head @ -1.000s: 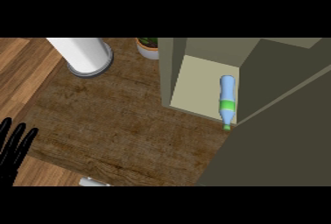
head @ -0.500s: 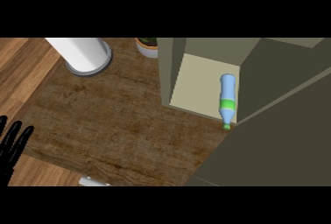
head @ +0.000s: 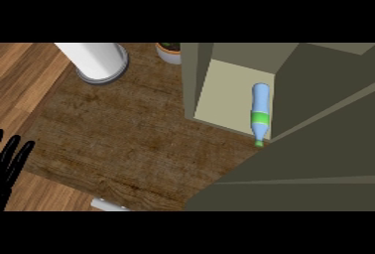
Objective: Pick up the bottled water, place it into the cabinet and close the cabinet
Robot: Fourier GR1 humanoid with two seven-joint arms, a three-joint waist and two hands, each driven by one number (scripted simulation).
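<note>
A dark brown, wood-grained counter (head: 124, 134) fills the middle of the head view, with lighter wooden floor planks showing past its left edge and lower left corner.

At the far left edge of the view, beside the counter's left edge, the left hand (head: 12, 161) rests with its black fingers pointing up. The fingers are straight and slightly spread, and they hold nothing. Only this hand shows; the right hand is out of sight.

The bottled water (head: 260, 113) lies well apart from those fingers, across the whole width of the counter at its right side. It is on its side on the pale floor of the olive-grey cabinet (head: 201, 74), inside the open compartment. The bottle is light blue with a green label band around its lower middle and a green cap. The cap end points toward the near edge of the cabinet floor, and the base points toward the back.

The cabinet door (head: 307, 168) stands open, a large grey-olive panel that covers the lower right of the view and hides the counter there. The cap sits just beside the door's edge.

At the counter's far left corner stands a white cylinder on a round grey base (head: 96, 60). A small potted plant (head: 170, 50) sits at the far edge, just left of the cabinet. A small white object (head: 110, 204) shows at the counter's near edge.
</note>
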